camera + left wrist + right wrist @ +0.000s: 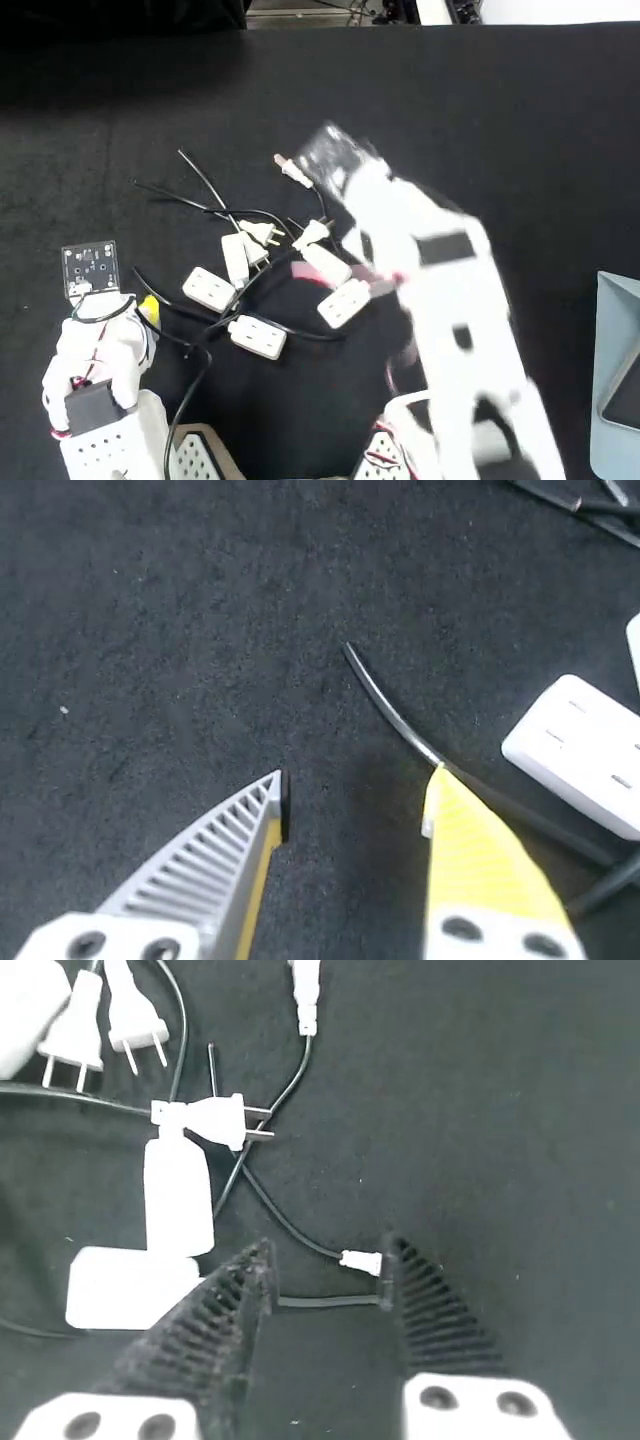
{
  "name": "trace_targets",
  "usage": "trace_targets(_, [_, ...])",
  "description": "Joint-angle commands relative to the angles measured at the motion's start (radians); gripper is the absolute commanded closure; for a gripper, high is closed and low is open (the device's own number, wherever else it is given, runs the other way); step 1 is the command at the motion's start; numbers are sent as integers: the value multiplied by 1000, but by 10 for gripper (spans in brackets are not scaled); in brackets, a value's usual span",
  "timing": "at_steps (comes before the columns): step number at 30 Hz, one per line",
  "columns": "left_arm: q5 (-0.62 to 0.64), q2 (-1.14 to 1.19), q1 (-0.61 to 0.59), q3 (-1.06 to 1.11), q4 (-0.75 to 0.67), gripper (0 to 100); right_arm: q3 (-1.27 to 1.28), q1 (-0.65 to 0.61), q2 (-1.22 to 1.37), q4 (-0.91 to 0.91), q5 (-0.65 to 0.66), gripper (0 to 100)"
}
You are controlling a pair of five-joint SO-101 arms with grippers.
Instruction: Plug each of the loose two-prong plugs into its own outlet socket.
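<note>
Loose white two-prong plugs and white outlet sockets lie tangled with black cables at the table's middle. My right arm stretches over this cluster and is blurred. In its wrist view my right gripper is open, black fingers apart, with a small white cable end between them. Beyond it lie a plug, prongs sideways, and an outlet. My left gripper is open above the bare cloth at the near left, its yellow finger beside a black cable and an outlet.
A black cloth covers the table. A small dark circuit board is mounted on the left arm's wrist. A pale blue-grey bin stands at the right edge. More plugs and a cable end lie farther off.
</note>
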Motion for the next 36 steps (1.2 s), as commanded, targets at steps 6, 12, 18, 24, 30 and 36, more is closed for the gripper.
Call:
trace_targets(6, [5, -3, -13, -5, -20, 766, -171, 9, 259, -11, 163, 805])
trace_targets(12, [5, -3, -13, -5, -20, 766, -234, -106, 357, -18, 118, 807])
trace_targets(18, [5, -3, -13, -4, -15, 766, -371, -127, 526, -11, 126, 805])
trace_targets(24, [3, -3, -13, -4, -14, 766, -478, -170, 639, 75, 126, 804])
trace_targets(30, [3, -3, -13, -4, -14, 766, -522, -224, 702, 55, 118, 805])
trace_targets(36, [3, -3, -13, -4, -14, 766, -538, -199, 780, -147, 14, 806])
